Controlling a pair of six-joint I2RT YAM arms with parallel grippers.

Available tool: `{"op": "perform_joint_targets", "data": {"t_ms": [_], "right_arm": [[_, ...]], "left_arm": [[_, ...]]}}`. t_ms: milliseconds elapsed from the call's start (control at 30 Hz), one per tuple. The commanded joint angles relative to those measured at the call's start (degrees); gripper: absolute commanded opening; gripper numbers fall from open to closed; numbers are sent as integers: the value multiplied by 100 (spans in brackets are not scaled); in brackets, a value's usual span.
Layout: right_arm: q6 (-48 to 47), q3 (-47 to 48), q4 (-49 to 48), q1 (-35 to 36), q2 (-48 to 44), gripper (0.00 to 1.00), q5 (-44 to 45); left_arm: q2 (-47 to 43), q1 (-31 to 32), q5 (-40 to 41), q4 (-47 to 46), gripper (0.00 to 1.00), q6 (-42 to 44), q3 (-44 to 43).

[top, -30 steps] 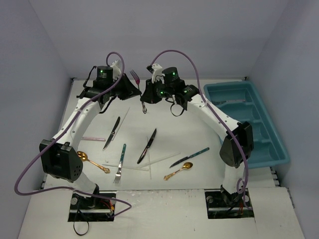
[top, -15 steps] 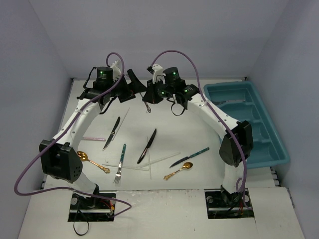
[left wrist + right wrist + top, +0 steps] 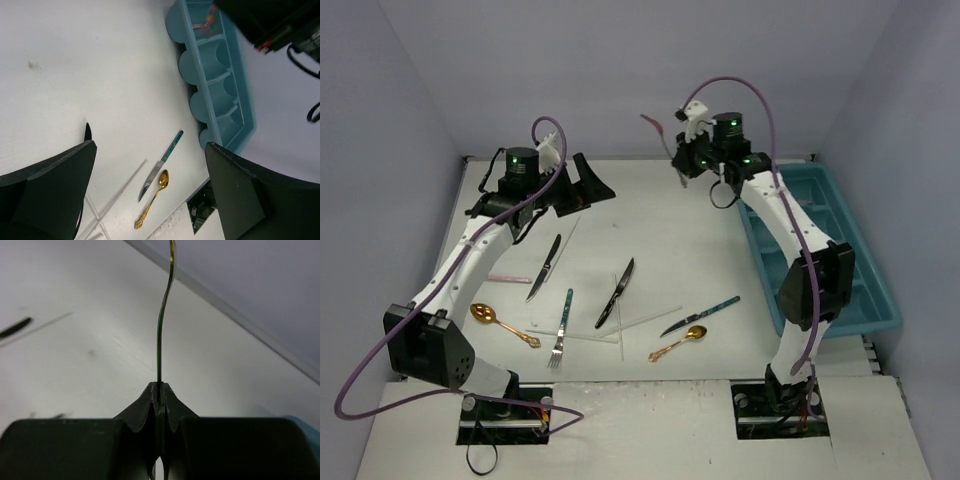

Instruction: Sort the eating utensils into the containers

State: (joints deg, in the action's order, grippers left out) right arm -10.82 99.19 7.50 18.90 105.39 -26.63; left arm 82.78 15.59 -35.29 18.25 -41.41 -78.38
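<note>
Jaws of the right gripper (image 3: 159, 390): pressed flat together partway along a slim pink utensil (image 3: 655, 124). Seen edge-on from the right wrist, it is a thin metal strip rising in a gentle S-curve. It is held in the air over the far edge of the tabletop (image 3: 660, 240), just left of the tray's far end. It is a fork.

Jaws of the left gripper (image 3: 590, 182): spread wide, nothing between them. Its two fingers (image 3: 60, 185) are matte black wedges and hang above the far left of the tabletop.

The tray (image 3: 865, 285) is teal-blue moulded plastic, a glossy rectangle at the right side. Straight walls divide it into long compartments, whose ends are rounded in the left wrist view. A small pink-and-orange piece (image 3: 206, 20) lies in its far compartment, too cut off to name.

The tabletop is smooth, matte white. Loose on it, well apart from the tray:
- two dark knives (image 3: 545, 266) (image 3: 616, 292), both lying lengthwise
- a fork with a teal handle (image 3: 561, 328), between the two knives and nearer the arm bases
- a knife with a teal patterned handle (image 3: 700, 316), with a polished gold spoon (image 3: 680, 342) just beside it
- a second gold spoon (image 3: 503, 323) at the left
- thin, pale, straight sticks (image 3: 642, 320) crossing near the middle
- a short pink stick (image 3: 508, 279), left of the first knife
</note>
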Motion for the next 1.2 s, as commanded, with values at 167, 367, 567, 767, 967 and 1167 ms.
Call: {"op": "perform_joint_targets", "data": {"t_ms": [167,367,567,767,967,1167], "right_arm": [[-5618,-434,502,-2031,-647,0,-753],[-8369,-58,1449,-2878,-163,0,-464],[-10017,116,1852,-3376,310,0,-308],[-11298,-136,1966,-3428,500,0,-104],[-11570,10,1995,-3411,843,0,10],[-11754,151,1994,-3347,1052,7,158]], "left_arm": [[-586,-254,-798,-807,89,634,536],[-458,-298,-1043,-990,89,802,816],[-298,-293,-972,-1110,89,802,1055],[-219,-310,-936,-1263,89,766,1196],[-239,-314,-842,-1213,89,810,1241],[-245,-313,-774,-1201,89,819,1281]]}}
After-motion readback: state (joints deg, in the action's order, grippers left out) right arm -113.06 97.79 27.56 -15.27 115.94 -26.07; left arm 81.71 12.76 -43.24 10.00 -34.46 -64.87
